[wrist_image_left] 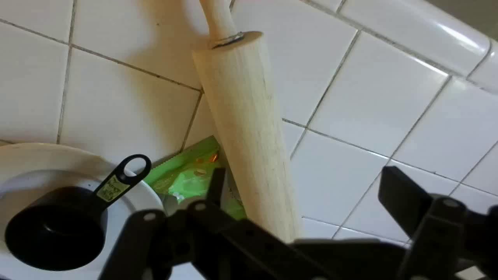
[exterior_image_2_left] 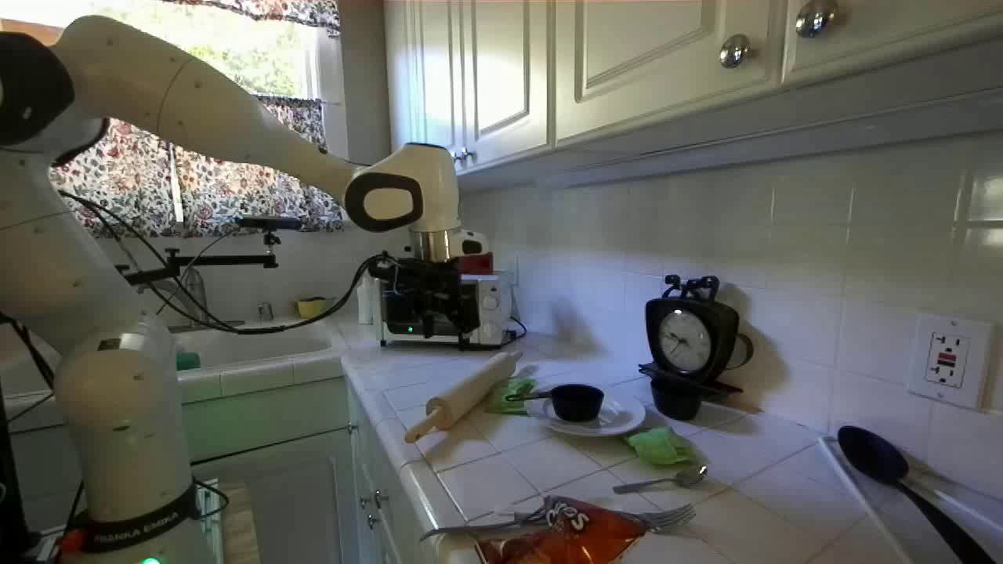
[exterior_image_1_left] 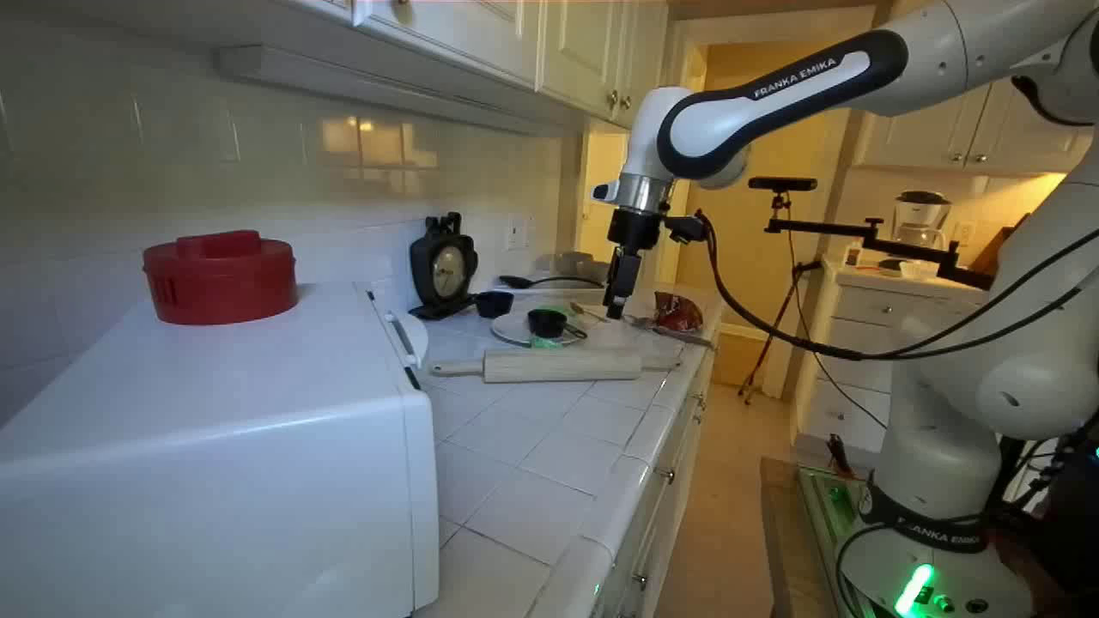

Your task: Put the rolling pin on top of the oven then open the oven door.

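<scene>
While the arm [exterior_image_1_left: 730, 129] stretches over the counter [exterior_image_1_left: 515, 463], its gripper [wrist_image_left: 305, 182] pointing down (fingers [wrist_image_left: 402, 196] wide apart, holding nothing), the rolling pin [exterior_image_1_left: 558, 366] lies there, long axis slanting from near the front edge [exterior_image_1_left: 620, 491] toward the oven [exterior_image_1_left: 215, 515].

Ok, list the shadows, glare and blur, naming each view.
Wrist view: brownish shadow beside the rolling pin, glare on the counter edge, the tool dark and looking slightly soft; in an exterior view, the window is overbright and washed out; in an exterior view, warm light reflects off the wall tiles.
</scene>
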